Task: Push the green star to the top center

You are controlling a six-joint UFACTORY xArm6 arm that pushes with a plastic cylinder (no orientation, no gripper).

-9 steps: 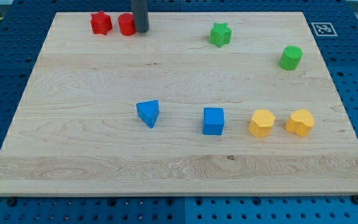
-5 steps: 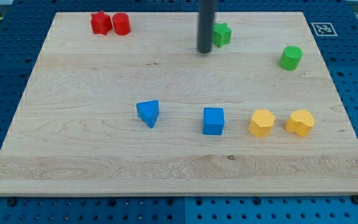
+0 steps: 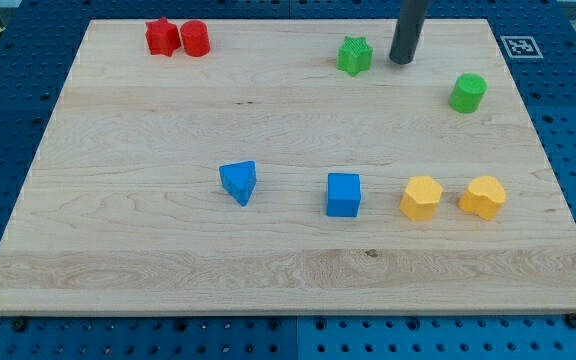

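Observation:
The green star (image 3: 354, 55) lies near the view's top, a little right of centre, on the wooden board (image 3: 148, 230). My tip (image 3: 401, 61) is just to the star's right, a small gap apart from it, at about the same height in the view. The dark rod rises from the tip out of the view's top.
A green cylinder (image 3: 467, 92) lies right of my tip. A red star (image 3: 161, 37) and red cylinder (image 3: 195, 38) sit at the top left. A blue triangle (image 3: 238, 182), a blue cube (image 3: 344, 194) and two yellow blocks (image 3: 421, 197) (image 3: 484, 196) line the middle.
My tip has moved from the red cylinder at the top left, past the left of the green star, to the star's right side. The star has not moved.

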